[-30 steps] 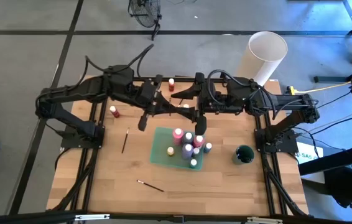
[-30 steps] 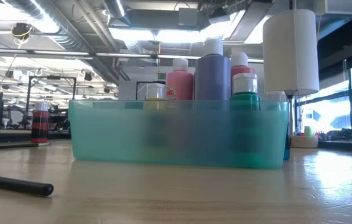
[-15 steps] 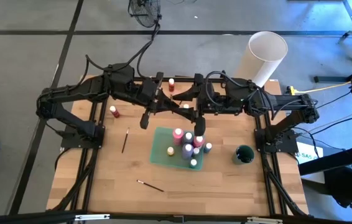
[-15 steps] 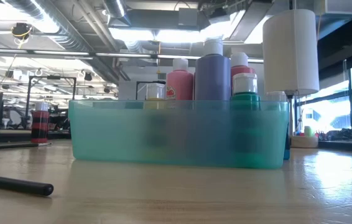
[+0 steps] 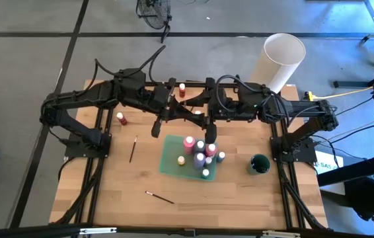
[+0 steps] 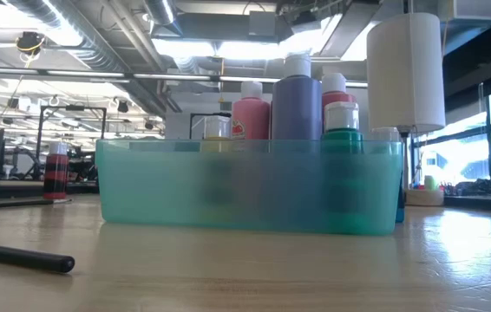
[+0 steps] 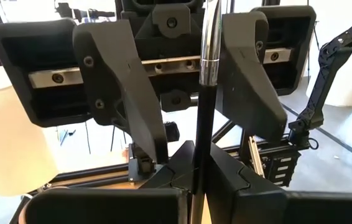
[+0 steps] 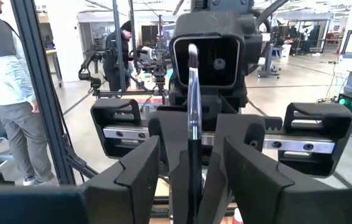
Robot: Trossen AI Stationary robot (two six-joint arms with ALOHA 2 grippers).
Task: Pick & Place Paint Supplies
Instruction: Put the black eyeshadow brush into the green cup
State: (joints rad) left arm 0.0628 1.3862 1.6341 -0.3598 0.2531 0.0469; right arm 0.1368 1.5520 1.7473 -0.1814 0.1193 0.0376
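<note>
Over the back of the table in the high view, the two arms meet nose to nose, left gripper [image 5: 179,111] facing right gripper [image 5: 199,114], at about 12 o'clock from the green tray [image 5: 169,158]. The tray holds a cluster of paint bottles, among them a pink bottle [image 5: 189,141], a purple bottle [image 5: 199,159] and a green bottle [image 5: 205,174]. A red bottle [image 5: 122,119] stands at 10 o'clock from the tray and another red bottle [image 5: 182,89] at 12 o'clock, behind the grippers. One loose brush [image 5: 133,149] lies at 9 o'clock, a second loose brush [image 5: 159,197] at 7 o'clock. A dark green cup [image 5: 260,164] sits at 3 o'clock and a large white cylinder [image 5: 279,59] stands off the table at 2 o'clock

At table height in the low view, the bottles rise upright above the tray's translucent wall; neither gripper shows here

In the left wrist view, the left arm's own fingers [image 7: 226,180] are pinched narrow on the dark handle of the held brush [image 7: 201,137], its metal ferrule beyond them, between the right gripper's widely spread fingers

In the right wrist view, the right arm's own fingers [image 8: 132,174] stand wide on either side of the held brush, apart from it, with the bristle tip pointing away
</note>
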